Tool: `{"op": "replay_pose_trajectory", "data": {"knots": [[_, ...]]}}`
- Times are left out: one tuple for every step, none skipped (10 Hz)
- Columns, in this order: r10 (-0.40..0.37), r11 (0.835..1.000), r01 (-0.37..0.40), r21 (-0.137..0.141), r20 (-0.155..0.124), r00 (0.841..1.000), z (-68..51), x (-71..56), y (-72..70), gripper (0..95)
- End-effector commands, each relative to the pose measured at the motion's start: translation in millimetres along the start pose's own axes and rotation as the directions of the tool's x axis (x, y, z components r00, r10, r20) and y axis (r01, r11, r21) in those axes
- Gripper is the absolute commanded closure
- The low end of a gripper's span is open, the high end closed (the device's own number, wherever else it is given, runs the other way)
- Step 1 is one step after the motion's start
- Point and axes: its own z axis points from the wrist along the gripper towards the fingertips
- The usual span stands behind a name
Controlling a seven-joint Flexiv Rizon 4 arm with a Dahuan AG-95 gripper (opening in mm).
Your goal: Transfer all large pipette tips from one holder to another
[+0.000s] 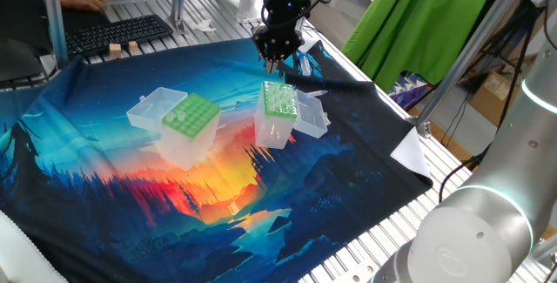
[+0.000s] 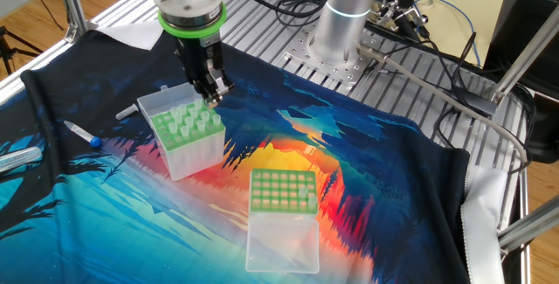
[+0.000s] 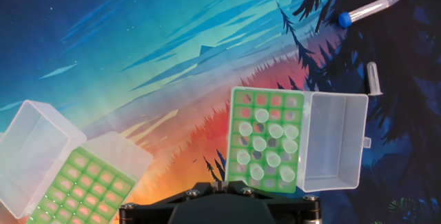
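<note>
In the source holder (image 3: pixel 265 141) many large pipette tips (image 3: pixel 274 159) remain; the closed, empty claw (image 2: pixel 212 94) hovers above.

Two holders (image 3: pixel 265 138) (image 3: pixel 83 186), two tubes (image 3: pixel 368 9) (image 3: pixel 373 79)

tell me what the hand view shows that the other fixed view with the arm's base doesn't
Only the hand view looks straight down into the box with tips. Only the other fixed view shows the hand, shut above that box, and the arm's base. Both show the second box, the blue-capped tube and the printed cloth.
</note>
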Motion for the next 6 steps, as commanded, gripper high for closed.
{"op": "replay_pose_trajectory", "data": {"knots": [[-0.001, 1.0, 0.001, 0.0, -0.002, 1.0, 0.2, 0.6, -0.1, 95.0], [-0.001, 1.0, 0.001, -0.001, -0.002, 1.0, 0.6, 1.3, -0.4, 95.0], [-0.002, 1.0, 0.002, -0.001, -0.001, 1.0, 1.3, 2.7, -0.9, 95.0], [-0.002, 1.0, 0.002, -0.002, 0.0, 1.0, 1.5, 3.1, -1.0, 95.0], [-0.005, 1.0, 0.005, -0.002, 0.001, 1.0, 1.8, 3.6, -1.2, 95.0], [-0.007, 1.0, 0.007, -0.002, 0.0, 1.0, 1.9, 3.9, -1.3, 95.0]]}}
